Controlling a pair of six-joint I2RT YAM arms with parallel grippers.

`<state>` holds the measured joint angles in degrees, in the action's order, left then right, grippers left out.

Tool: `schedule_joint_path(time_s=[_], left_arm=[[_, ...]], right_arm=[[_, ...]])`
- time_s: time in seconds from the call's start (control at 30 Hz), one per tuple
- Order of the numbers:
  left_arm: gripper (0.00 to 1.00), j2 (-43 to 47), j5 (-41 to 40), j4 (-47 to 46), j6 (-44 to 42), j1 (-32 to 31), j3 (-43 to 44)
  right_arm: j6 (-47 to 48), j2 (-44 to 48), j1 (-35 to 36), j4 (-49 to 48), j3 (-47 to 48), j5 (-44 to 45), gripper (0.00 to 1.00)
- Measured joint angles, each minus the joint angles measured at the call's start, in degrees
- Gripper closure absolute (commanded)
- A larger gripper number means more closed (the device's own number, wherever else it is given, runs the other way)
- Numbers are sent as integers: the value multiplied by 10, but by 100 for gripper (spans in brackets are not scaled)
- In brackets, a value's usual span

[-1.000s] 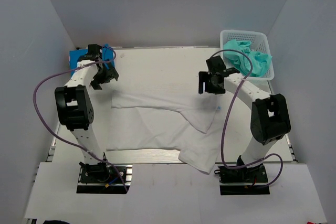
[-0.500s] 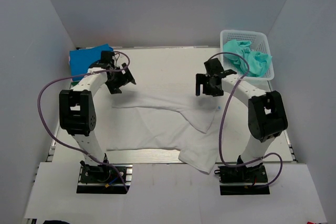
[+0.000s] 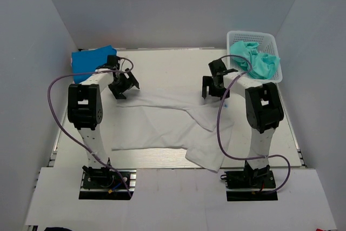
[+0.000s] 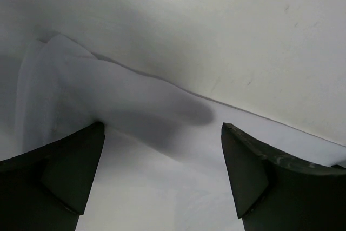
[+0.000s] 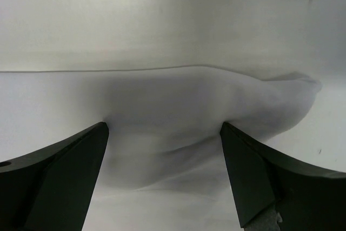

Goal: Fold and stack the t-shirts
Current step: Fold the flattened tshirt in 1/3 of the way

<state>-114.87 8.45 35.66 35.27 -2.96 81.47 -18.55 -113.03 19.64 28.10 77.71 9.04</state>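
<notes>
A white t-shirt [image 3: 167,128] lies spread and partly folded on the white table, its near right part hanging at the front edge. My left gripper [image 3: 123,86] is open, low over the shirt's far left corner [image 4: 59,79], with cloth between its fingers. My right gripper [image 3: 212,89] is open, low over the shirt's far right corner [image 5: 270,101], with cloth between its fingers. A bright blue t-shirt [image 3: 89,60] lies folded at the far left. A teal t-shirt [image 3: 257,60] is crumpled in the basket.
A white lattice basket [image 3: 270,40] stands at the far right corner. Grey walls close in the table on the left, back and right. Purple cables loop beside both arms.
My left gripper has moved right from the blue shirt and down to the white shirt's far left corner. My right gripper has moved slightly back and lowered to the far right corner.
</notes>
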Motion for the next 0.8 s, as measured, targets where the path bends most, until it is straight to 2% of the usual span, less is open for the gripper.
schedule_joint_path(time_s=[0.27, 0.43, 0.6, 0.7, 0.8], left_arm=[[0, -122, -35, 20, -5, 3, 194], [0, -132, -42, 48, -18, 2, 222], [0, -82, -54, 91, -31, 2, 204], [0, 2, -73, 123, -32, 2, 158], [0, 118, -87, 149, -16, 3, 68]], right_arm=[[52, -130, -12, -4, 198, 7, 10], [82, -131, -11, 7, 234, 2, 10], [97, -59, 2, 17, 199, -11, 10], [98, 46, 26, 15, 113, -16, 10], [93, 170, 62, 14, 15, -18, 10]])
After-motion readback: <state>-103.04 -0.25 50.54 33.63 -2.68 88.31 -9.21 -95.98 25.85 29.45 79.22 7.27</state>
